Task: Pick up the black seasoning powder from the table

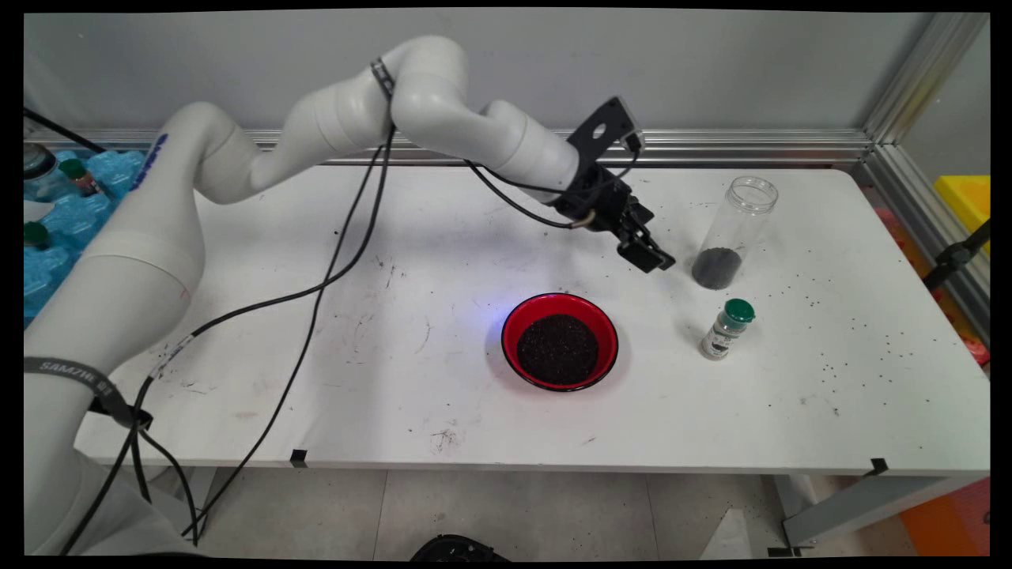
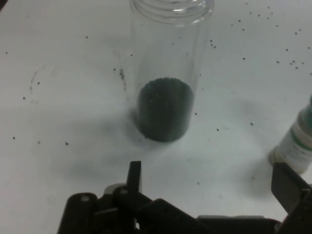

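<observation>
Tool [image 1: 648,254] is wide open, nothing in it. In the hand view both fingers sit far apart with bare white tabletop [image 1: 316,371] between them. It hangs low, tilted down, just beside the tall clear plastic jar [image 1: 731,233], on the jar's left in the main view and not touching it.

Jar: upright, no lid, mouth open, shallow layer of dark granules at the bottom, rest empty. In the hand view it's dead ahead of the tool but a bit left of centre btwn the fingers.

Nearby, all ref'd to the jar:
- small clear spice bottle w/ green cap [image 1: 727,328]: near, toward the camera side, upright, apart from the jar. In the hand view it's close beside the right finger [image 2: 287,185].
- red round bowl of dark granules [image 1: 560,341]: further off, left and toward the camera.
- loose dark grains [image 1: 862,324]: scattered on the tabletop, mostly to the jar's right.

Handling read (judgement only): the jar is tall, narrow, light and open-topped, so a knock high on its wall would prob tip it and spill. Contact low on the body looks safer. The tight spot is btwn the right finger and the spice bottle.
</observation>
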### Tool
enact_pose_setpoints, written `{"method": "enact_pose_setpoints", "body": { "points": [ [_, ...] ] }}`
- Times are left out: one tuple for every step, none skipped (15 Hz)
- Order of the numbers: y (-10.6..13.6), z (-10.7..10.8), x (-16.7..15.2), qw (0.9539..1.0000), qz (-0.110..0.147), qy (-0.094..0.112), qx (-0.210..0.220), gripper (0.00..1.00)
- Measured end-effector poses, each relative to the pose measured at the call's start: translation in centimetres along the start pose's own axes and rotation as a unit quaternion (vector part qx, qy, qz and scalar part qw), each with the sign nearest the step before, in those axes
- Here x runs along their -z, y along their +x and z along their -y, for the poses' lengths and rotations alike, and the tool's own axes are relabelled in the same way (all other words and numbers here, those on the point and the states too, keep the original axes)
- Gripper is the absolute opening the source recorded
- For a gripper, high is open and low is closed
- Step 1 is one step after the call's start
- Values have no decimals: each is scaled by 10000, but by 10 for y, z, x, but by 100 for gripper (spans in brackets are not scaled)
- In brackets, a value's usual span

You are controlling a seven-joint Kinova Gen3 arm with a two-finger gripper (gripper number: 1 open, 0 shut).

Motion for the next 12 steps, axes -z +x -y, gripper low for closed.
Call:
{"method": "enact_pose_setpoints", "body": {
  "points": [
    [0,1,-6,10000,-18,7,13,100],
    [-1,2,-12,10000,-41,17,27,100],
    [-1,2,-18,10000,-62,25,42,100],
    [-1,3,-23,9999,-80,31,54,100],
    [-1,3,-29,9999,-102,39,68,100],
    [-1,4,-35,9999,-120,46,83,100],
    [-1,5,-39,9998,-136,53,96,100],
    [-1,5,-43,9998,-146,56,104,100],
    [-1,5,-47,9998,-159,61,115,100],
    [-1,6,-52,9997,-175,66,127,100],
    [-1,6,-56,9997,-187,70,137,100],
    [-1,7,-59,9997,-199,72,148,100]
  ]
}}
